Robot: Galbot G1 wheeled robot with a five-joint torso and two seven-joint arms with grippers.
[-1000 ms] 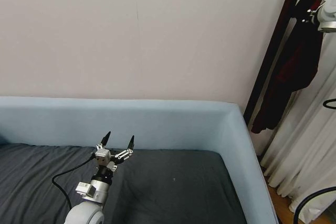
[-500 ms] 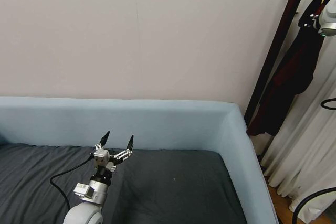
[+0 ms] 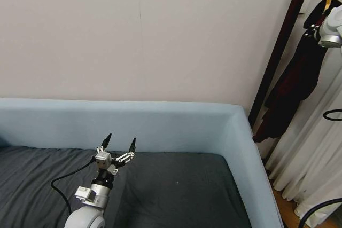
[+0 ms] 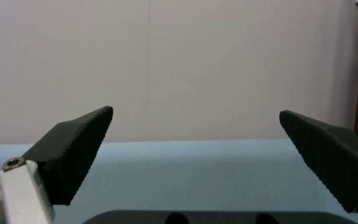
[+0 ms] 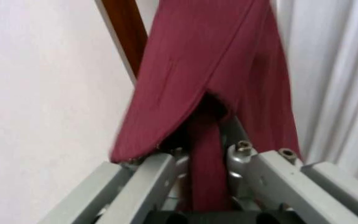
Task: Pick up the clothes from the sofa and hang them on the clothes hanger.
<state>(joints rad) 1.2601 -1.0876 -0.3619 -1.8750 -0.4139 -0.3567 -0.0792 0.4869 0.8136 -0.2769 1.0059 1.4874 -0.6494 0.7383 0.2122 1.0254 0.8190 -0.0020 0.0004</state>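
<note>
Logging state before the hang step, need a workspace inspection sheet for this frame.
Surface: sofa, light blue back, dark grey seat.
Job's things: dark red garment hangs beside the wooden rack.
Clutter: nothing seen.
Grippers: left gripper open above the seat; right gripper shut on the garment, up by the rack.
Cables: black cable beside the left arm; second cable loops near the curtain.
Surroundings: plain wall, white curtain.

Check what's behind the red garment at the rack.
White curtains hang behind the red garment, the rack post beside it. The right gripper is shut on the garment, which hides whatever is directly behind. The left gripper hovers open above the sofa.
</note>
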